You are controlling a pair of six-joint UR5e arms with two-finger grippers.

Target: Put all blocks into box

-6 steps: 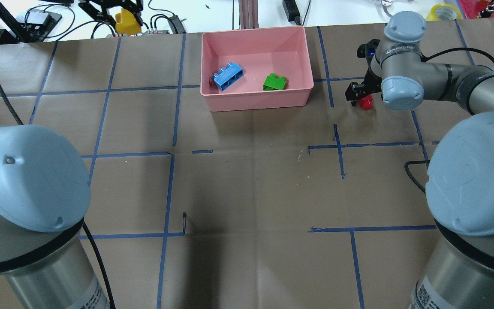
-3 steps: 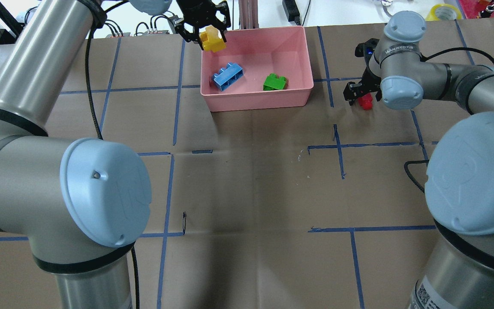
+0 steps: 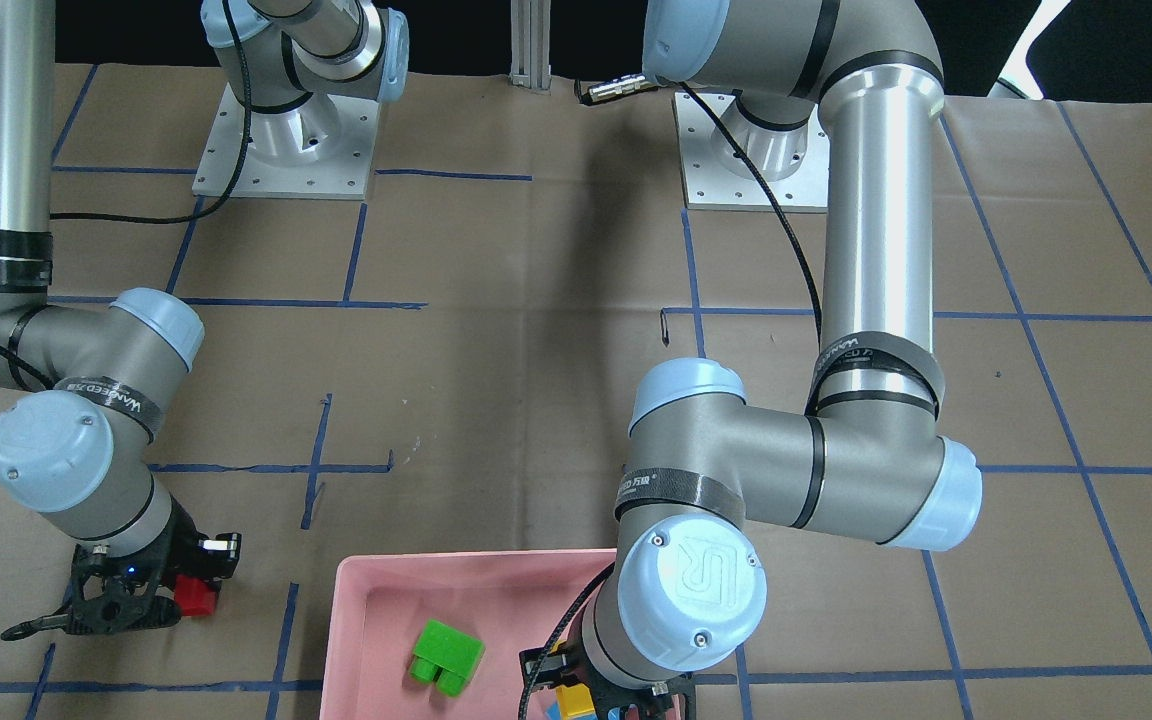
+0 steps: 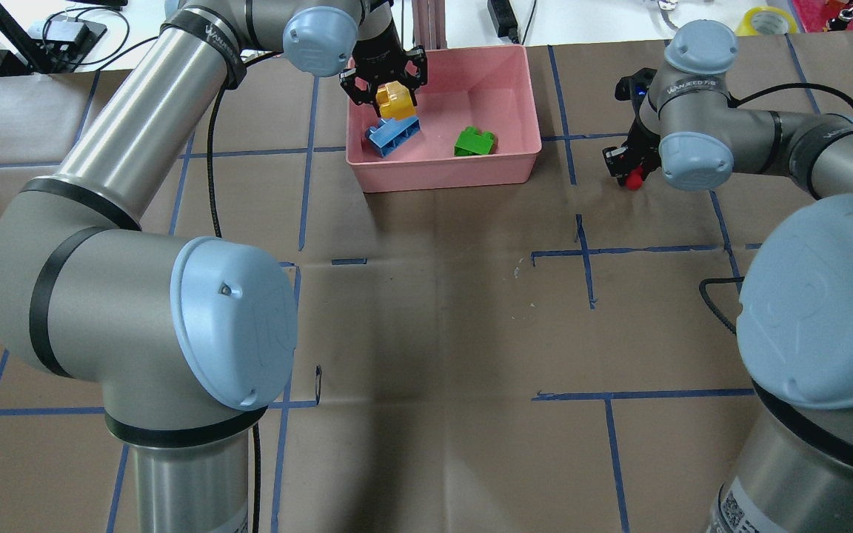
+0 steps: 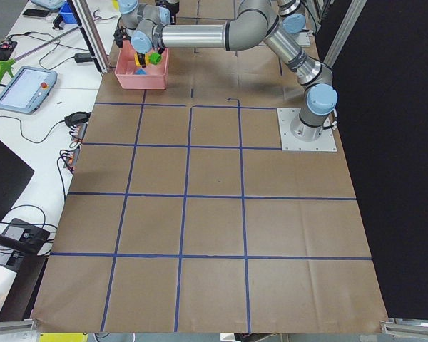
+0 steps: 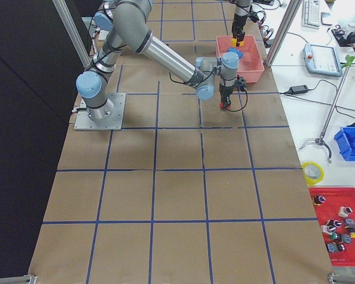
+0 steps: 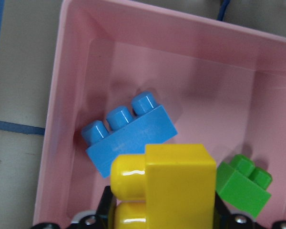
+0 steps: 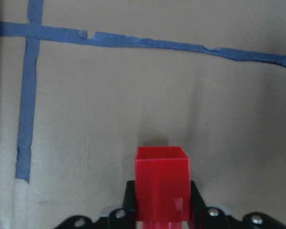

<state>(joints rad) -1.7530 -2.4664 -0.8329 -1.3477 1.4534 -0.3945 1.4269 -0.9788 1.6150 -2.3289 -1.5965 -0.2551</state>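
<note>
The pink box (image 4: 445, 176) stands at the table's far middle. In it lie the blue block (image 4: 393, 135) and the green block (image 4: 474, 141). My left gripper (image 4: 386, 92) is shut on the yellow block (image 4: 395, 101) and holds it over the box's left part, just above the blue block. The left wrist view shows the yellow block (image 7: 176, 186) over the blue block (image 7: 128, 133), with the green block (image 7: 243, 183) to its right. My right gripper (image 4: 630, 172) is shut on the red block (image 8: 162, 183), low over the paper to the right of the box.
Brown paper with blue tape lines (image 4: 589, 252) covers the table. An aluminium post (image 4: 426, 22), cables and a yellow tape roll (image 4: 765, 18) lie beyond the far edge. My left arm's long link (image 4: 138, 126) spans the table's left half.
My left arm has swung in from beyond the far left edge, carrying the yellow block to over the box and lower. My right gripper with the red block has barely moved.
</note>
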